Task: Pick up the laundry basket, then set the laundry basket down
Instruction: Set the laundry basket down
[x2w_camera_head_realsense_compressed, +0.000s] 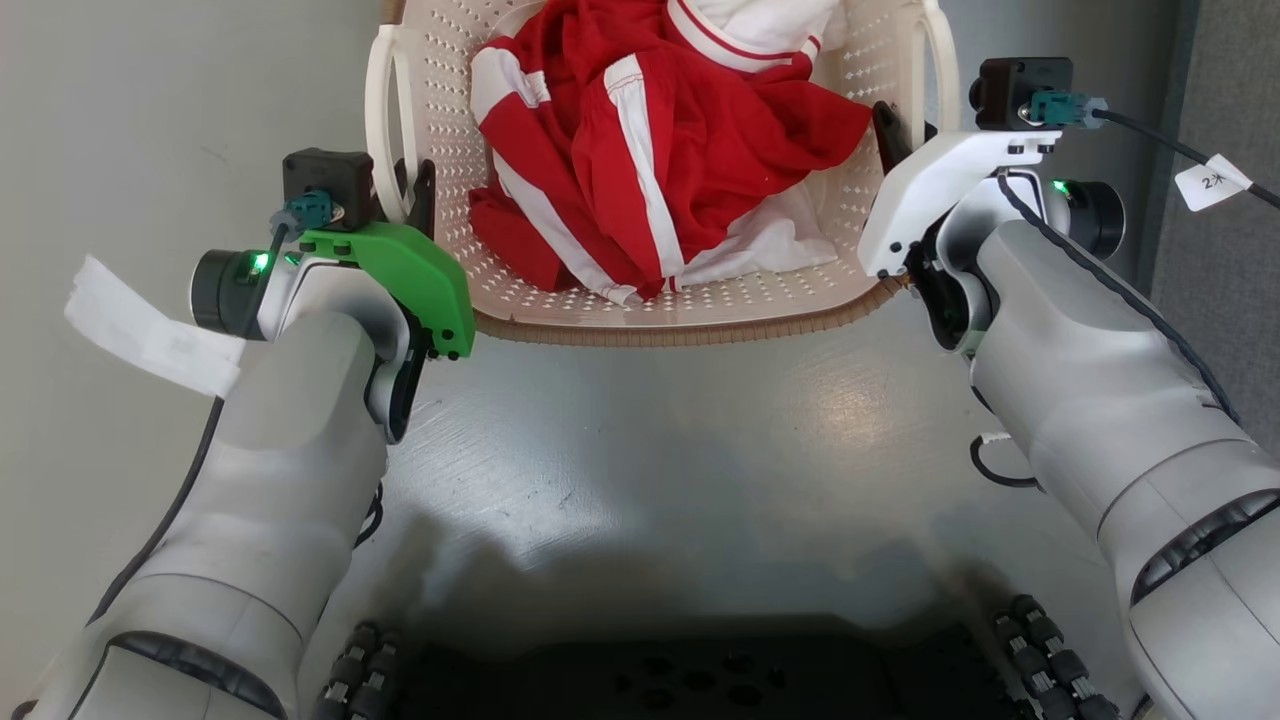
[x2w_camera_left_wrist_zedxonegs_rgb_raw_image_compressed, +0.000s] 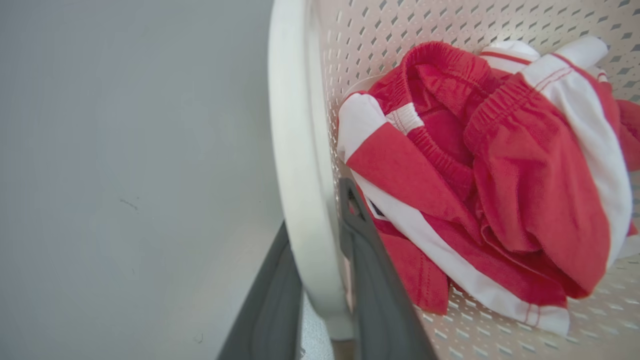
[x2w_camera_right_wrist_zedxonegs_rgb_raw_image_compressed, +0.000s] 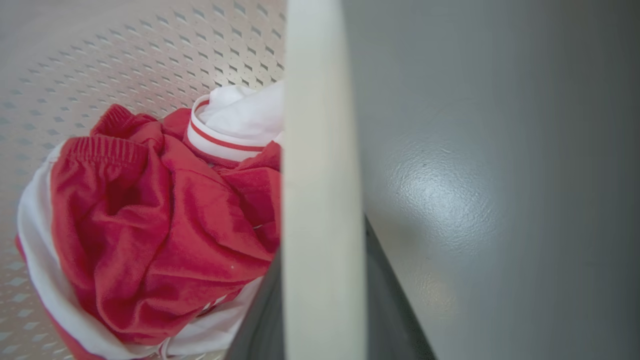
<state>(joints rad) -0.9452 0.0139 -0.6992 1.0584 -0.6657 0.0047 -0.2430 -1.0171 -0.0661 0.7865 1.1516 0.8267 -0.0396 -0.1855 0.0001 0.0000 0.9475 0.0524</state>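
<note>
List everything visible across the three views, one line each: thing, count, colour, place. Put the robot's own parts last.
laundry basket: one, cream-white, brown rim trim, between the arms.
clothes: one bundle, red and white, inside the laundry basket.
floor: one, grey, below the basket.
paper tags: two, white, on the wrist cables.
forearms: two, pale grey, lower corners.
left end effector: one, dark, closed on left handle.
right end effector: one, dark, closed on right handle.

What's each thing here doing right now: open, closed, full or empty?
laundry basket: upright, loaded, gripped on both sides.
red and white clothes: crumpled inside the basket.
left end effector: closed on the left handle.
right end effector: closed on the right handle.
</note>
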